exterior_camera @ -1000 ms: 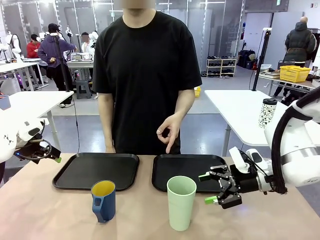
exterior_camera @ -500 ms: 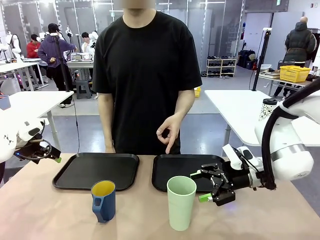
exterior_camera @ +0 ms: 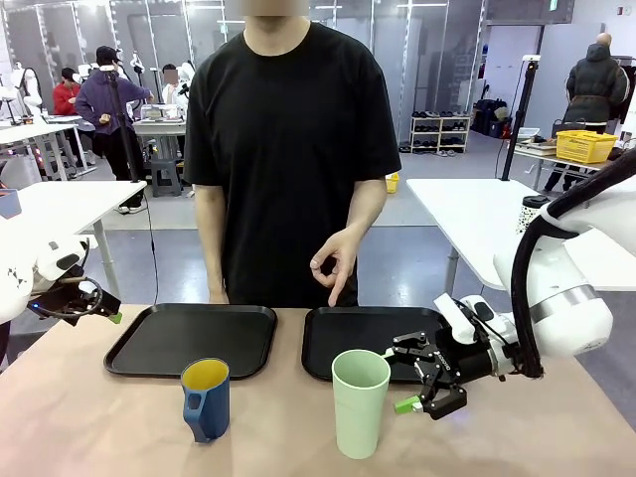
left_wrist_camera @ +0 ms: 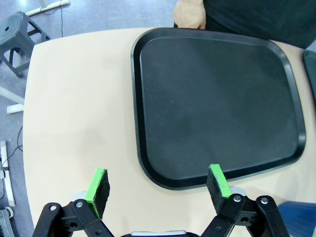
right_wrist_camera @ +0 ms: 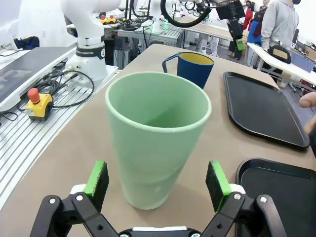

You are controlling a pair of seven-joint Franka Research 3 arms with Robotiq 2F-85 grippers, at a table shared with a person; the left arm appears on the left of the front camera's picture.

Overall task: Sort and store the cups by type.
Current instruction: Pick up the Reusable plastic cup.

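The tall pale-green tumbler (exterior_camera: 360, 402) stands upright near the table's front edge, in front of the right black tray (exterior_camera: 363, 333). To its left stands the dark-blue mug (exterior_camera: 206, 399) with a yellow inside. My right gripper (exterior_camera: 400, 380) is open just right of the tumbler, not touching it. In the right wrist view the tumbler (right_wrist_camera: 155, 138) stands just beyond the open fingers (right_wrist_camera: 97, 178), with the mug (right_wrist_camera: 195, 66) behind it. My left gripper (left_wrist_camera: 158, 185) is open and empty, above the tabletop just left of the left tray (left_wrist_camera: 217, 108).
The left black tray (exterior_camera: 189, 338) and the right tray lie side by side at the far side. A person stands behind them, one hand (exterior_camera: 338, 260) hanging over the right tray. Bare tabletop (exterior_camera: 89, 417) lies at the front left.
My right gripper has moved left, closing in on the green tumbler, still open. The left arm, both cups and the person's hand have stayed put.
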